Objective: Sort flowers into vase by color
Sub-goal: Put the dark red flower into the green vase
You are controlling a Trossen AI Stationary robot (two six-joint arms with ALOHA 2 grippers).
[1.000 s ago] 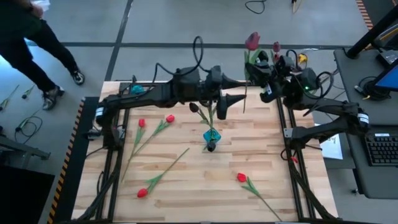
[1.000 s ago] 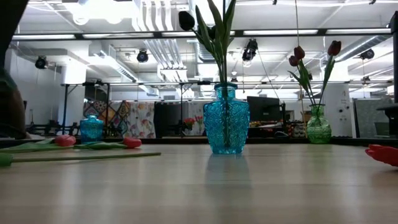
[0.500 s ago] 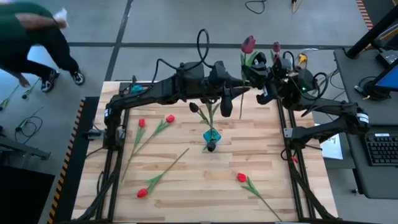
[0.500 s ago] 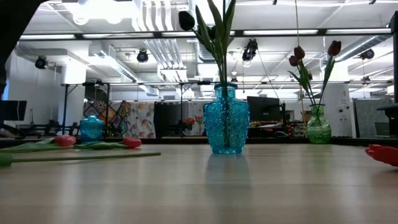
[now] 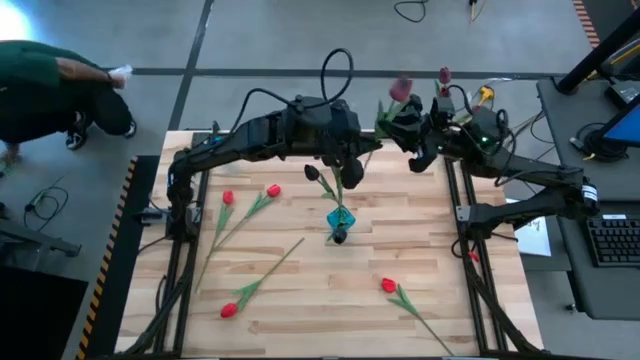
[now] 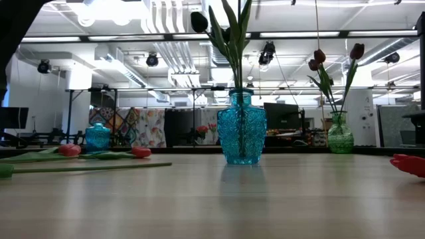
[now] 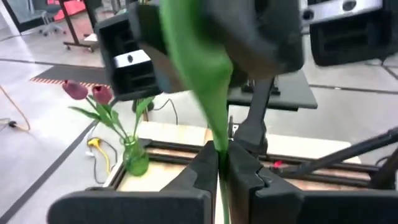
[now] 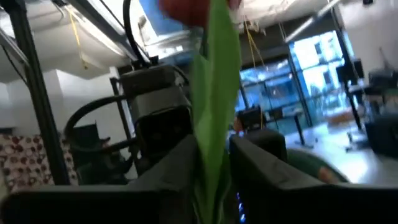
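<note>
Wooden table (image 5: 300,290): person (image 5: 45,85) overhead and in right wrist view, green vase (image 6: 340,136) low.

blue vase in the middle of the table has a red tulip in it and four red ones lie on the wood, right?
Not quite: the blue vase holds a black-headed tulip, not red, as the high view shows. Four red tulips do lie on the wood.

Both arms are matte black, built of chunky jointed segments, with black cables looping free above them; a blue vase stands behind the left arm (image 5: 262,140), the right arm (image 5: 520,175) carries a small green light, each end effector blocky, black
</note>
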